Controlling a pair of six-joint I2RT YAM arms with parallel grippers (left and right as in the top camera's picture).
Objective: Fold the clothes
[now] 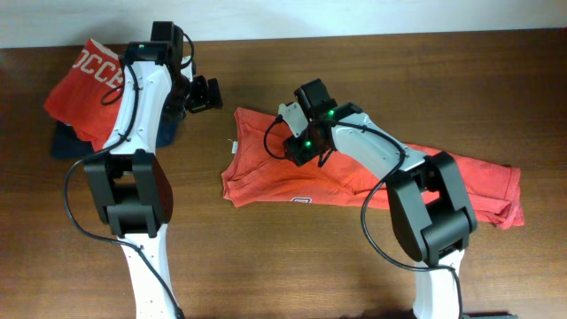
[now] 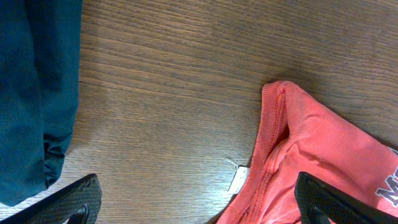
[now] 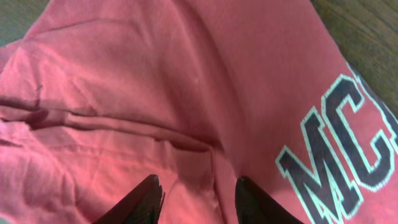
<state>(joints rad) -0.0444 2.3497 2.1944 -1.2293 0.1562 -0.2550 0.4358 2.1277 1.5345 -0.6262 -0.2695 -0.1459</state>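
The clothes, a coral-red T-shirt (image 1: 372,182), lie in a long folded strip across the table's middle and right. In the left wrist view its ribbed collar (image 2: 273,124) and a white label (image 2: 238,179) show. My left gripper (image 1: 205,93) hangs open just left of the collar (image 2: 202,208), one finger (image 2: 74,199) over bare wood, the other (image 2: 329,202) above the red cloth. My right gripper (image 1: 299,152) is low over the shirt (image 3: 199,202). Its jaws stand partly apart with a soft ridge of fabric (image 3: 205,168) between them, beside dark white-edged lettering (image 3: 336,155).
A second red folded garment (image 1: 84,75) with white letters lies at the back left on a dark navy one (image 1: 66,142), which also fills the left edge of the left wrist view (image 2: 31,93). Brown wooden table (image 1: 266,266) all round.
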